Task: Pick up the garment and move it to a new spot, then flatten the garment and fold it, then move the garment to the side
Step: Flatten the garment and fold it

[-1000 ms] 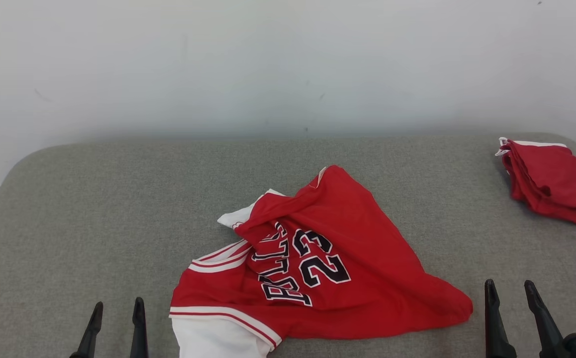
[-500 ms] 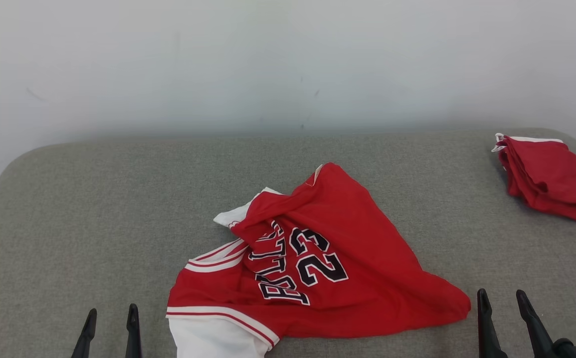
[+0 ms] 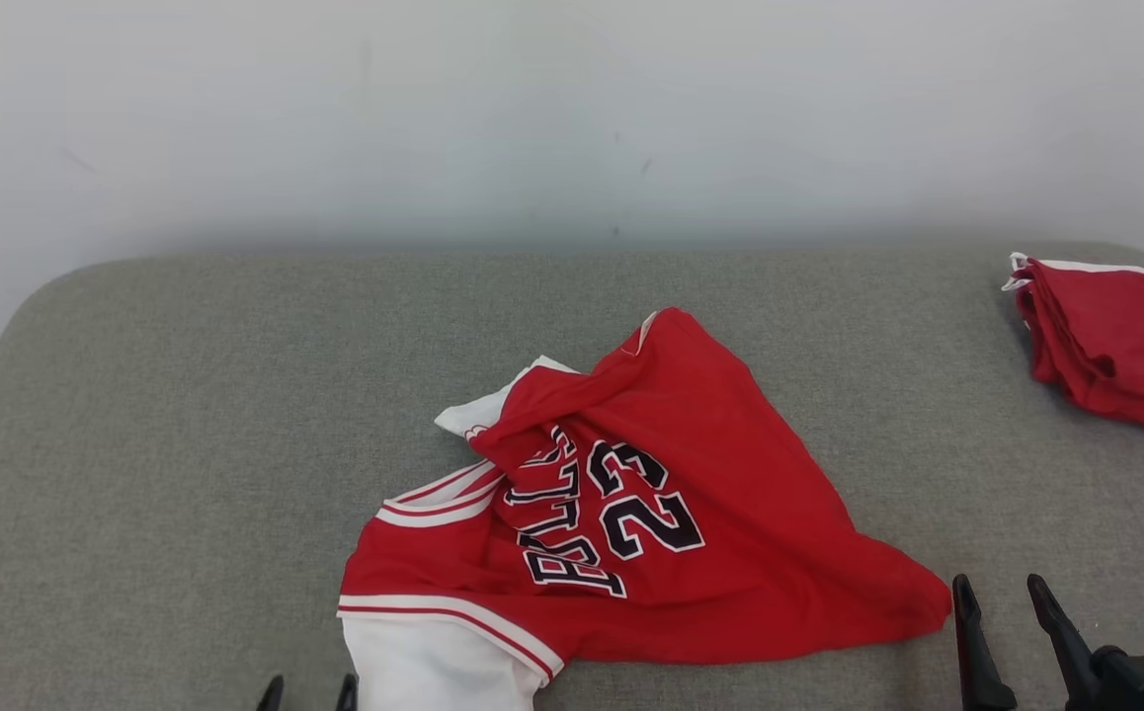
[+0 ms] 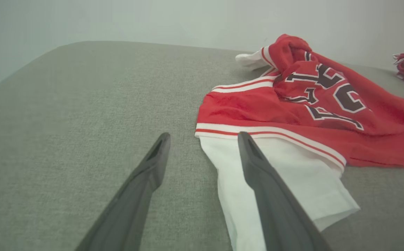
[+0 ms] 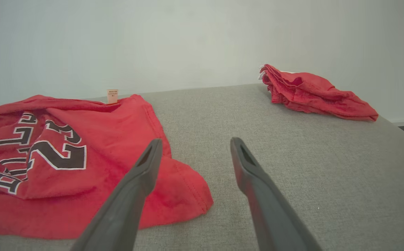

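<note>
A: Where is the jersey [image 3: 631, 513]?

B: Crumpled at the near middle of the counter [image 3: 187, 415], number side up. Its long axis runs across the robot, from the white panel [image 4: 292, 177] at near left to the red corner [image 5: 191, 198] at near right.

A: Pincers?

B: Both released, fingers spread, nothing held. The left pincer [image 4: 203, 136] sits at the jersey's near-left edge. In its wrist view one finger lies over the white panel and the other over bare counter; contact not resolvable. The right pincer [image 3: 998, 580] is just beside the red corner, which lies to its left, apart from the fingers.

A: Nearer arm?

B: My judgement is the left, marginally. Each arm has its own end within short reach, so a two-end pick-up looks feasible.

A: Surface, room?

B: The counter has a grey woven cover with rounded far corners, so cloth may drag rather than slide. A plain pale wall [image 3: 532, 118] stands behind. A folded red pile [image 3: 1110, 341] lies at far right, well apart from the jersey, with open counter at left.
</note>
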Available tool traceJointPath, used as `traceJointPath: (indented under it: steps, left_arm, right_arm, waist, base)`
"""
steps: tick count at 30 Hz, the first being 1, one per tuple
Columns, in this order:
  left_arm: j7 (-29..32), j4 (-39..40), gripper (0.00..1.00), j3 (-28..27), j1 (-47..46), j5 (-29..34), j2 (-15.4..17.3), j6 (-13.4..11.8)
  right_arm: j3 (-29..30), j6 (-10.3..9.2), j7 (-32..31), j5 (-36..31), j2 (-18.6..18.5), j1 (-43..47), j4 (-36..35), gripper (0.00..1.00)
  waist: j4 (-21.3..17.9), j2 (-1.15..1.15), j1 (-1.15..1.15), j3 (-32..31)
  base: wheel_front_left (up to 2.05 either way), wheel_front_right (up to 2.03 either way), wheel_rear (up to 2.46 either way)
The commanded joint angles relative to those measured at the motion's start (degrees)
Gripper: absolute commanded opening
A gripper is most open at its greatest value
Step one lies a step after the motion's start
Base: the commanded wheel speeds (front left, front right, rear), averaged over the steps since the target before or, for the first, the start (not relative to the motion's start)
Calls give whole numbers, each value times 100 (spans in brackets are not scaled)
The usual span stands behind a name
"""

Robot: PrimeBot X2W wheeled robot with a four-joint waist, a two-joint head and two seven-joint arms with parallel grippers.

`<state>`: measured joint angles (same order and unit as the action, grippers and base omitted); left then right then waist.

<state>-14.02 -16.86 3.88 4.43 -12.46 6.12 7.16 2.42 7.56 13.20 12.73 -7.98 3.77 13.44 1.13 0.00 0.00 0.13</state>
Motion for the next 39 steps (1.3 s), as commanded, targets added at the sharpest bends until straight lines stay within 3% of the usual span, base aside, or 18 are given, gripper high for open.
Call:
traceJointPath:
  steps: [1, 13, 24, 25, 26, 27, 28, 33, 39]
  left_arm:
    - [-18, -141, 100, 98, -20, -37, 17, 37]
    - [-73, -1236, 100, 885, -205, -371, 18, 28]
    - [-96, -1815, 100, 1241, -421, -744, 27, 30]
    - [-96, -1873, 100, 1305, -434, -811, 20, 31]
    - [-87, -1922, 64, 1381, -448, -874, 1, 32]
    - [-83, -1968, 32, 1455, -485, -930, -7, 40]
    - [-83, -2005, 0, 1523, -521, -973, 3, 44]
    - [-91, -2018, 0, 1656, -608, -1105, 17, 36]
    - [-115, -1400, 0, 1508, -532, -1265, 65, 28]
  right_arm:
    - [-34, -13, 17, 19, -76, -143, 169, 100]
    - [-457, -13, 67, 130, -345, -942, 1818, 100]
    - [-1007, -13, 141, 402, -361, -1516, 3054, 100]
    - [-1068, -13, 138, 450, -355, -1564, 3142, 86]
    - [-1110, -13, 142, 489, -357, -1615, 3213, 43]
    - [-1161, -13, 150, 540, -353, -1654, 3286, 16]
    - [-1209, -13, 159, 596, -348, -1675, 3350, 0]
    - [-1376, -13, 187, 767, -370, -1730, 3412, 0]
    - [-1537, -13, 203, 1106, -419, -1532, 2853, 0]
  waist:
    - [4, 0, 0, 77]
    - [23, 0, 0, 372]
    - [35, 0, 0, 445]
    - [39, 0, 0, 441]
    - [43, 0, 0, 435]
    - [50, 0, 0, 424]
    - [57, 0, 0, 408]
    - [85, 0, 0, 329]
    - [89, 0, 0, 220]
  base:
    - [0, 0, 0]
    - [0, 0, 0]
    - [0, 0, 0]
    - [0, 0, 0]
    - [0, 0, 0]
    - [0, 0, 0]
    - [0, 0, 0]
    - [0, 0, 0]
    - [0, 0, 0]
